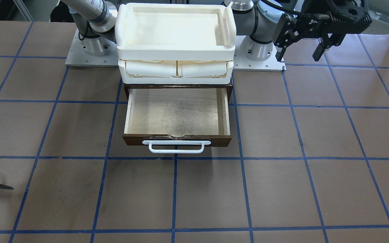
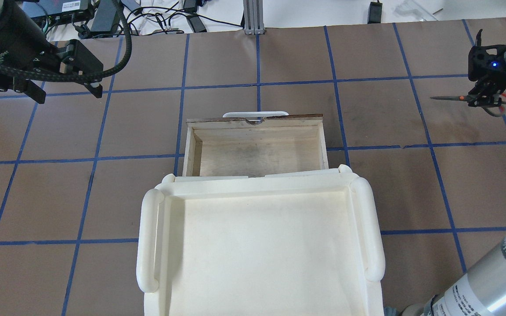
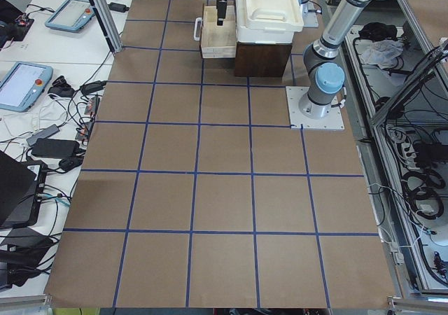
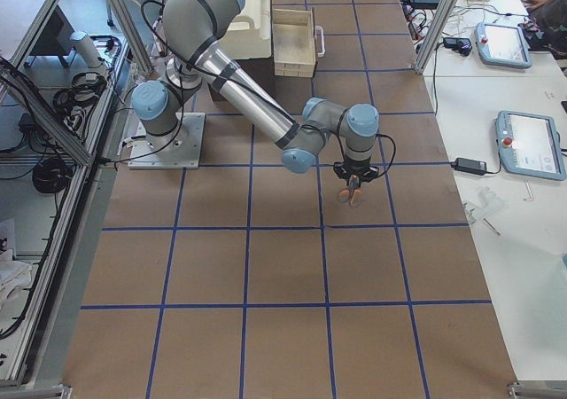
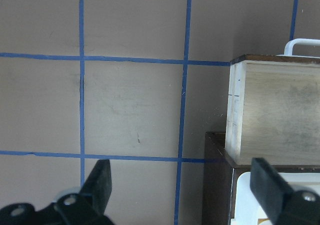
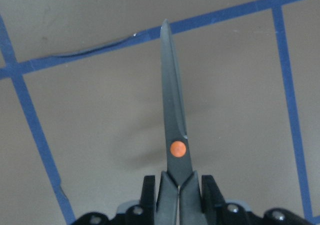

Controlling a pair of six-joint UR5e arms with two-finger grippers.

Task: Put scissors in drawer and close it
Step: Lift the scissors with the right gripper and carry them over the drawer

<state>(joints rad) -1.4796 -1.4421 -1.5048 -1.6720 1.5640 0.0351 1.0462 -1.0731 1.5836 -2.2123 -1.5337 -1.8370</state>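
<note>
Your right fingers point(image 6: 149, 192) pinch the scissors point(image 6: 172, 110) just behind the pivot (a thin hold, I judge), blades jutting ahead, so they may swivel or slip before reaching the open drawer point(image 2: 257, 147) well beyond, near your spread left fingers point(image 5: 100, 182).

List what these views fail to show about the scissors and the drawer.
- scissors handle loops: right wrist view, hidden behind the right gripper; front-facing view, cut off by the left edge.
- drawer rear: overhead view, covered by the cream tray unit.
- Scissors blades: exterior right view, too small.
</note>
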